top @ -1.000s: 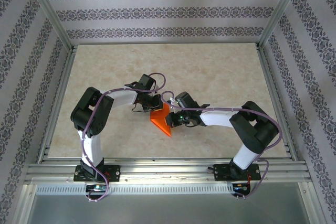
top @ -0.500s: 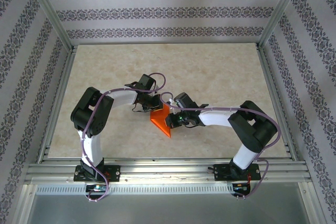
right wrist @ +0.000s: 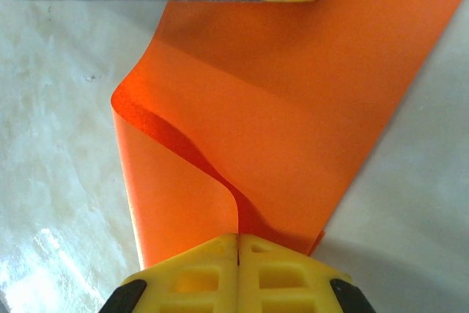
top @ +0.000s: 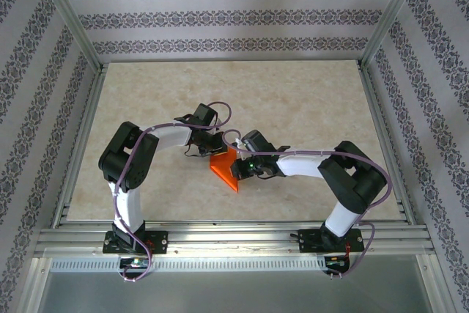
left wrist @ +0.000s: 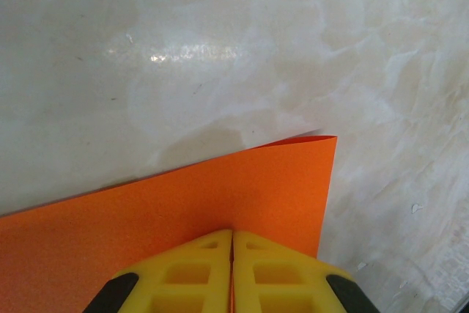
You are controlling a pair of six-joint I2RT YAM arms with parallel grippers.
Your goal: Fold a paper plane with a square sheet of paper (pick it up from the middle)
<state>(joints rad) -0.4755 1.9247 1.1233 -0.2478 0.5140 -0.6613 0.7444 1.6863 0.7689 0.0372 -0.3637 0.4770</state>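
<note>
Both claws are on the paper [top: 223, 170], just below centre in the top view. The left claw [left wrist: 232, 234] is pressed together on its upper-left edge. The right claw [right wrist: 238, 238] pinches the right side, where the sheet curls into a loose loop (not a crease yet, I'd say). The paper spans between them, its tip pointing down-frame, and the right arm is nearer to it.

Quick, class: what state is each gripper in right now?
Left gripper: closed, pinching the paper.
Right gripper: closed, pinching the paper too.
</note>
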